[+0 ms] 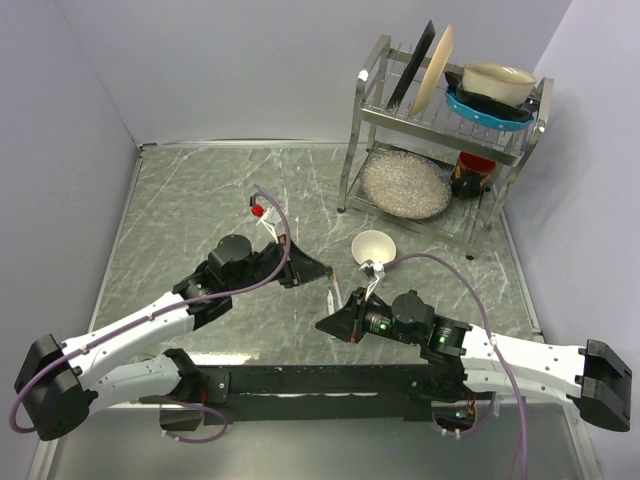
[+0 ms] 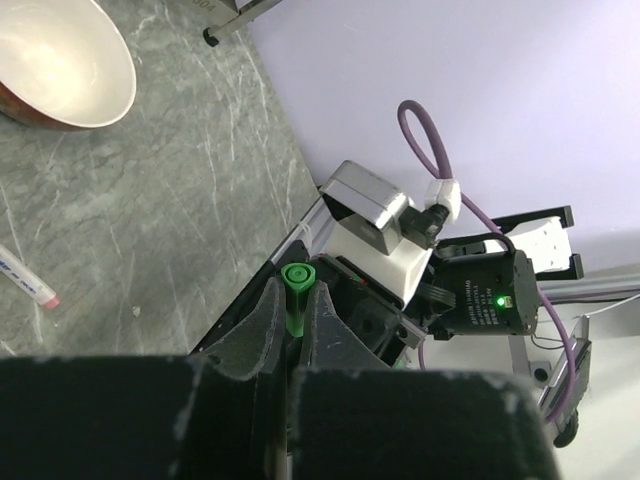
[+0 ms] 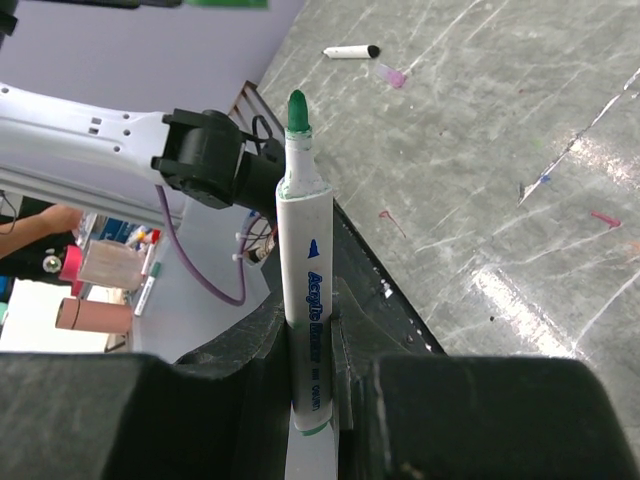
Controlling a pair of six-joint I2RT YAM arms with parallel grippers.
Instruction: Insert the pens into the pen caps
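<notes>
i've got the green cap (image 2: 296,279) clamped between the fingers of the left gripper (image 2: 295,322), open mouth pointing away from the wrist. in the right wrist view the green-tipped acrylic marker (image 3: 304,235) stands up out of the right gripper (image 3: 311,345), which is closed on its white barrel with the bare nib well clear of the fingers. from the top camera the two grippers face each other near the middle of the table, close but apart.

around them lie loose pieces: a pink-tipped pen (image 2: 26,279) flat on the table, a black-ended pen (image 3: 351,50) with a pinkish cap (image 3: 392,75) just beside it, and a red-ended pen (image 1: 260,213) behind the left arm (it's small in that view, so i can't make out more). a cream bowl (image 1: 375,246) sits upright just behind the right gripper.

the tabletop (image 1: 200,200) is grey-green with pale marble veining and catches glare; the right wrist camera shows small pink and blue ink marks (image 3: 603,217) on it. a metal trim runs along its far edge. plain lilac walls (image 1: 230,60) close in the back and both sides. at the back right stands a two-tier metal dish rack (image 1: 372,95), with plates on edge and stacked bowls up top and a textured glass dish (image 1: 405,184) below.
</notes>
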